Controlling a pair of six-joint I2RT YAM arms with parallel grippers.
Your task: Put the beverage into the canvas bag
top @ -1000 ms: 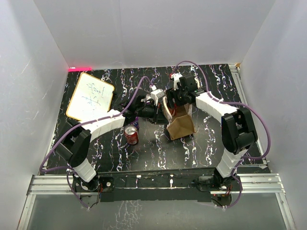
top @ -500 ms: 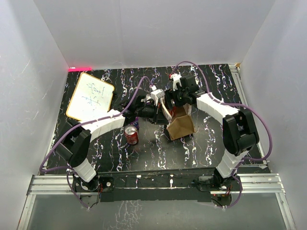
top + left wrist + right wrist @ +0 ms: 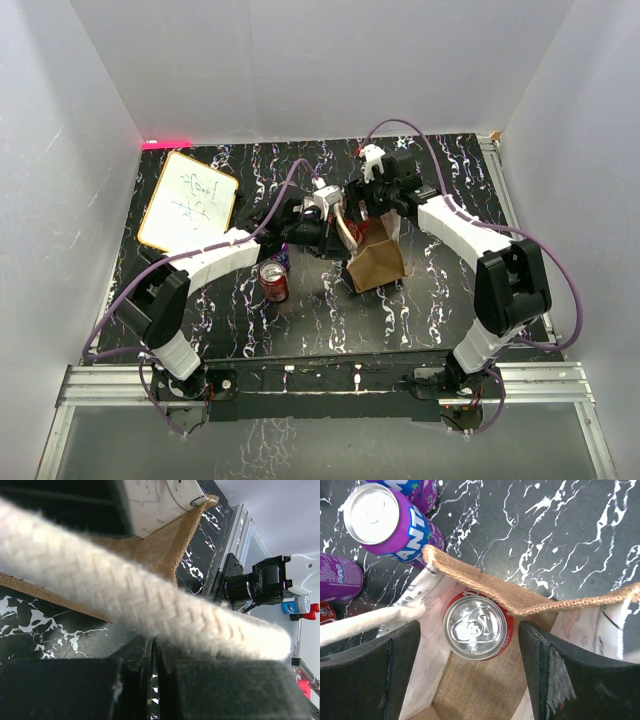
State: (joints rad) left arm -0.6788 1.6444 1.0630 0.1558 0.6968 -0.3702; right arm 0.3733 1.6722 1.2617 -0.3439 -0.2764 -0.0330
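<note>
Toward the near edge a red can (image 3: 273, 282) stands on the desk (image 3: 330, 320). Mid-desk, the canvas bag (image 3: 378, 262) holds the beverage (image 3: 477, 628) upright inside. The left gripper (image 3: 75, 575) has its jaws shut and empty, a cream handle (image 3: 210, 630) lying across them. The right gripper (image 3: 470, 642) hangs above, jaws wide, empty. The beverage looks rigid and slick, best gripped round its sides; the bag is floppy.

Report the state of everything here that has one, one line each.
canvas bag: standing, mouth open, one red can inside.
red can in the bag: upright, sealed, not gripped.
right gripper: open, straddling that can.
left gripper: shut, empty, the cream handle lying across it.
purple can: upright on the table, outside the bag.
red can on the table: upright, outside the bag.
</note>
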